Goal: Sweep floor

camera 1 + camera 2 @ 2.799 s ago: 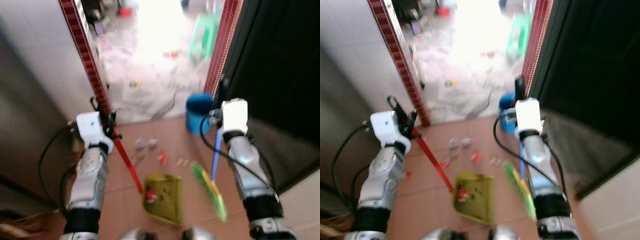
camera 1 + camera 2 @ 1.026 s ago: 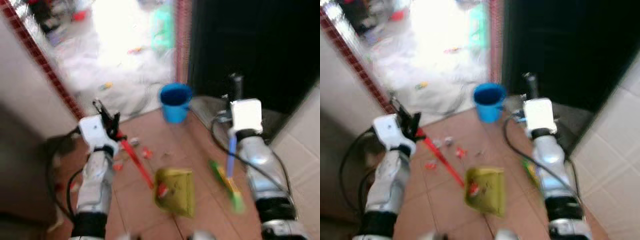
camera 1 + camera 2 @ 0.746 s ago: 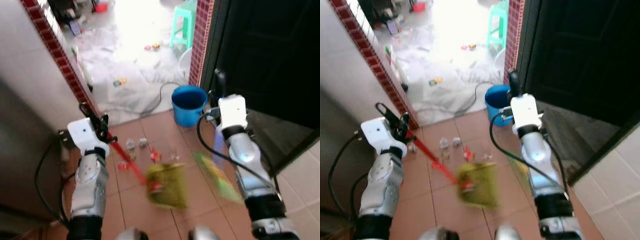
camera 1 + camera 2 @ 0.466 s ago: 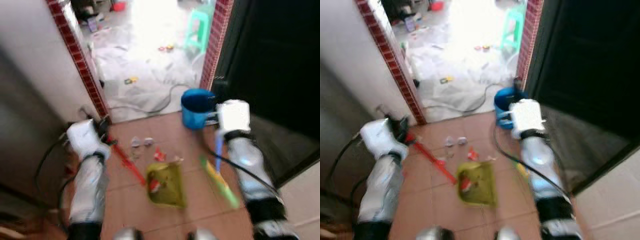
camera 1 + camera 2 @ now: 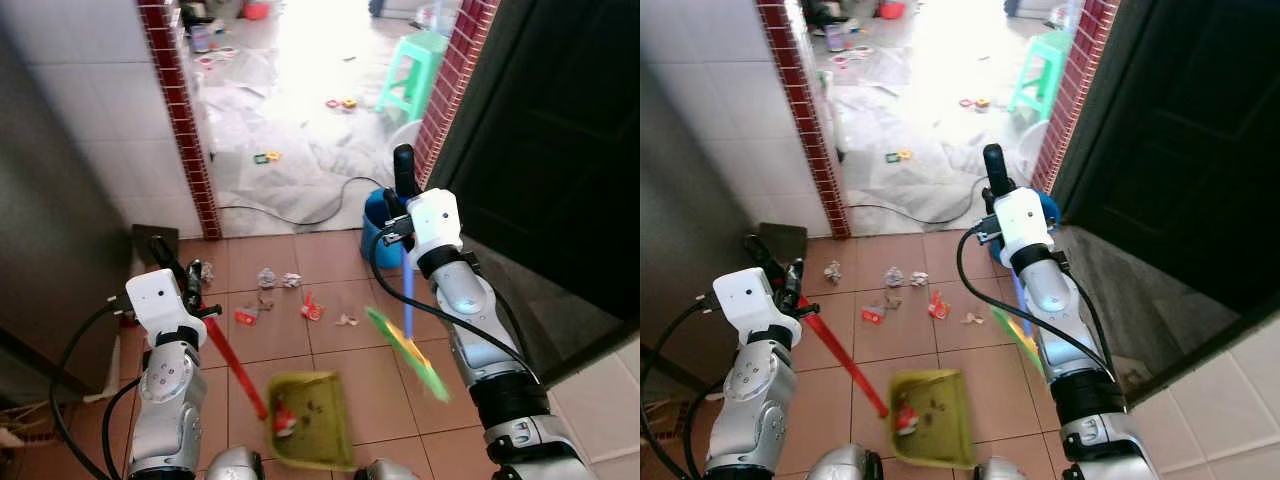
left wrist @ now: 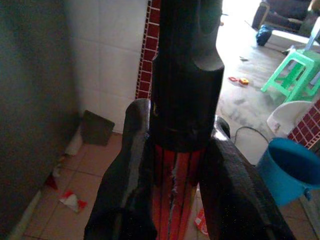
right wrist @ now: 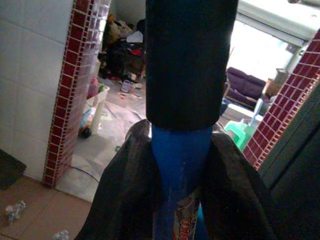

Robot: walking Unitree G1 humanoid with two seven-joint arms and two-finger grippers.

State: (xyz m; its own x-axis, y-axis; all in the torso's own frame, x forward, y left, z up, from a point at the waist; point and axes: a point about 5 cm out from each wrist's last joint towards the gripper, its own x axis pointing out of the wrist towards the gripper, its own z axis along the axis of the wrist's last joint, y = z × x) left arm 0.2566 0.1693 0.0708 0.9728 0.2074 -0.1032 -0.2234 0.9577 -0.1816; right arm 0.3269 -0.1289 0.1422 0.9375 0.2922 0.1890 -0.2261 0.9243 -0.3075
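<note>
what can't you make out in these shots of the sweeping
- Broom head: motion-blurred in the left eye view; in the right eye view the right arm covers most of it.
- Dustpan: soft; what the red bit inside it is cannot be told.
- Scraps on the tiles: too small to identify.
- Bucket: mostly hidden behind the right hand and wrist.
- Left hand finger bases: cut off by the left wrist view's edge.

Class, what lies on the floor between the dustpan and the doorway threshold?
Scattered litter scraps on the brown tiles between the dustpan and doorway threshold, seen in both eye views.
</note>
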